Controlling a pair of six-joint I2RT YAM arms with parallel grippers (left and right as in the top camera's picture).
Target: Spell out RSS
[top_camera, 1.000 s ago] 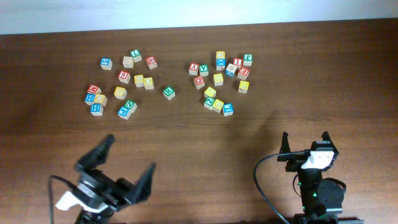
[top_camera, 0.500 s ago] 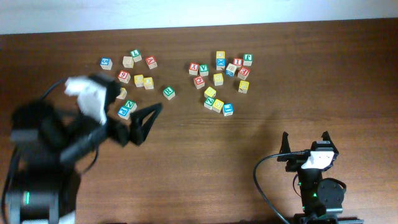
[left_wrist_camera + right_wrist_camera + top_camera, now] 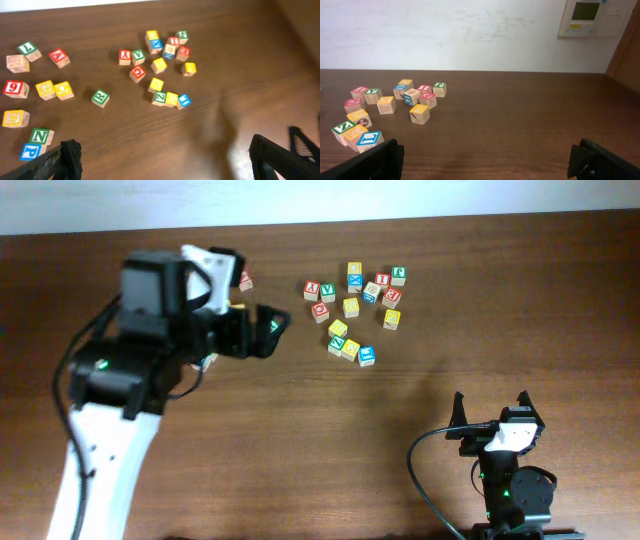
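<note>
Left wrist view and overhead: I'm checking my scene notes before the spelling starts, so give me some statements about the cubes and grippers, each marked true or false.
1. The green R cube stands alone, touching no neighbour. True.
2. The left gripper holds a cube. False: it is open and empty.
3. The right gripper is shut. False: its fingers are spread and hold nothing.
4. A red 6 cube lies at the left edge of the left wrist view. True.
</note>
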